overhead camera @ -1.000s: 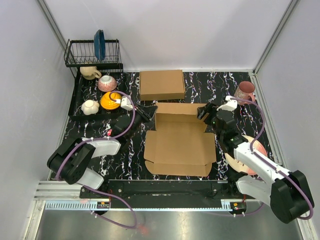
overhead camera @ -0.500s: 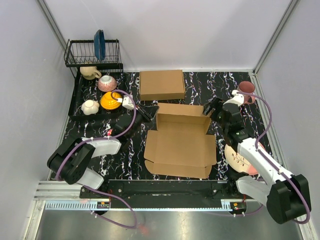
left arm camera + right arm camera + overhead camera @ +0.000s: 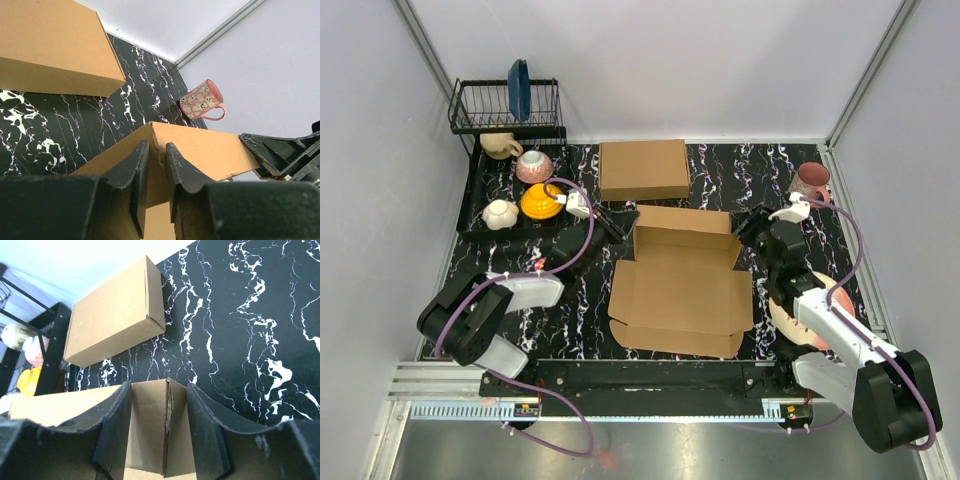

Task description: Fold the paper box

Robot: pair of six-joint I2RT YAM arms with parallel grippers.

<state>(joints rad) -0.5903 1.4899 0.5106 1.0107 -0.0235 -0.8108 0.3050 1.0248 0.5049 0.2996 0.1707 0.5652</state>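
Since a second ago: the right hand has backed off the right end of the raised rear wall and come back just outside it. That end flap now stands further out. The left arm has not shifted.

The paper box lies mid-desk and is half formed. Its base and front flaps are flat, and only the rear wall stands.

Risks (judgement):
- Only two points at the rear corners hold the wall. An uneven inward push from the right could twist it or slide the whole sheet across the desk.
- The left pinch takes little card, so a tug may strip the wall out of it.
- A flap folded off its crease would buckle instead of tucking.

Left hand: narrow, clamped on the left end of the rear wall, with the card edge between its fingers.

Right hand, wrist view: about half open, astride the creased right end flap. Whether the pads bear on the card cannot be told.

The formed cardboard box sits just behind, apart from the sheet. The pink mug is at far right.
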